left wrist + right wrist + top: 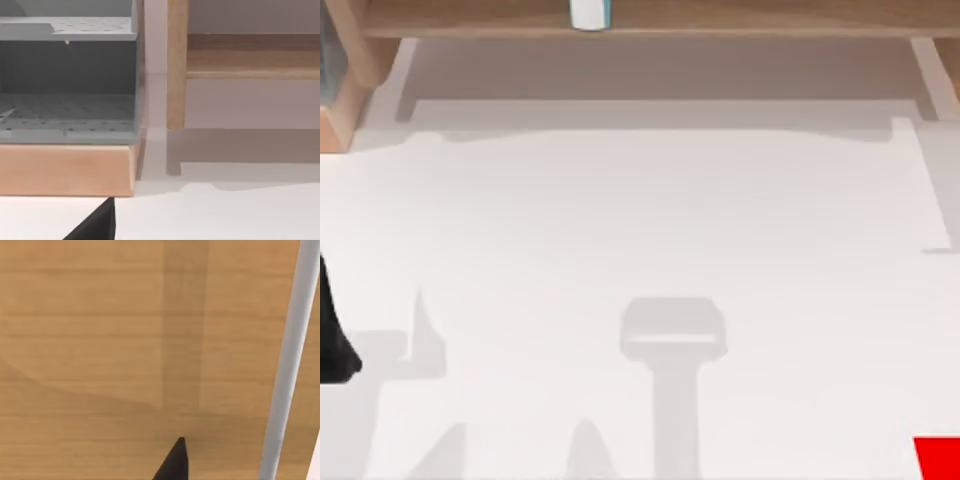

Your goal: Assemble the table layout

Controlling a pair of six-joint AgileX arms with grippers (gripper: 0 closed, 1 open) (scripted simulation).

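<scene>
The table (650, 230) is a broad, plain white surface spread across the top view. My left arm (332, 335) is a dark shape at the table's left edge. In the left wrist view a black part of my left gripper (97, 226) hangs above the white table (225, 215), facing a grey perforated rack (67, 85) on a wooden base. In the right wrist view a black tip of my right gripper (174, 462) sits close over a light wooden surface (100, 340). Neither gripper visibly holds anything.
A light wooden shelf frame (740, 18) runs along the table's far edge, with a white and blue container (590, 12) standing on it. A wooden post (176, 65) rises beside the grey rack. A red object (940, 458) lies at the front right corner. A pale bar (287, 365) crosses the wood.
</scene>
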